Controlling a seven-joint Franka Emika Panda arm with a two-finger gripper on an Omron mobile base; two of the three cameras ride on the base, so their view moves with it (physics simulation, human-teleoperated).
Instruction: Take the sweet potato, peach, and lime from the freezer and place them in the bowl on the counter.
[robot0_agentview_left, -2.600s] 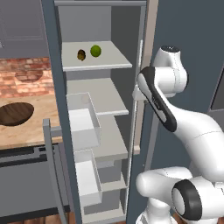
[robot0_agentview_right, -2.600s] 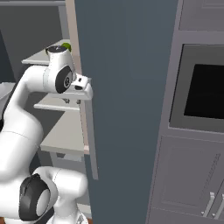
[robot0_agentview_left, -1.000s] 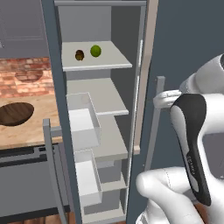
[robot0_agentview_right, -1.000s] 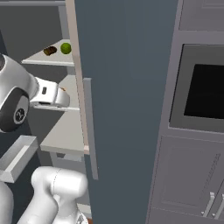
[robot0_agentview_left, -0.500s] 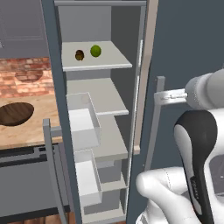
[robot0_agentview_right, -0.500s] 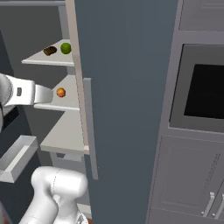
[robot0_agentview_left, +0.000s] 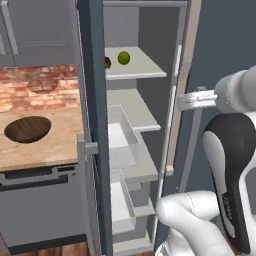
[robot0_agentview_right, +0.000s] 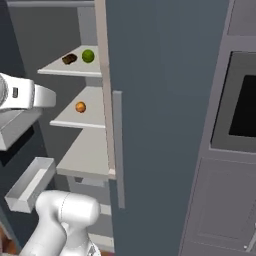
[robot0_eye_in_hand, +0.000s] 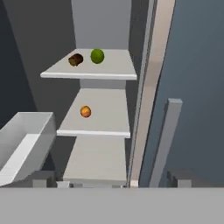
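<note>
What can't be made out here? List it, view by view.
- Left base view: the sweet potato is mostly hidden behind the freezer door edge.
- Right base view: the gripper is cut off by the left edge.
- Hand view: the gripper fingertips are small but plainly visible at the bottom.

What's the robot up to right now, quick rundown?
Gripper open, holding nothing. Lime and sweet potato on top freezer shelf, peach one shelf down. Bowl waits on counter. Nothing in the way.
</note>
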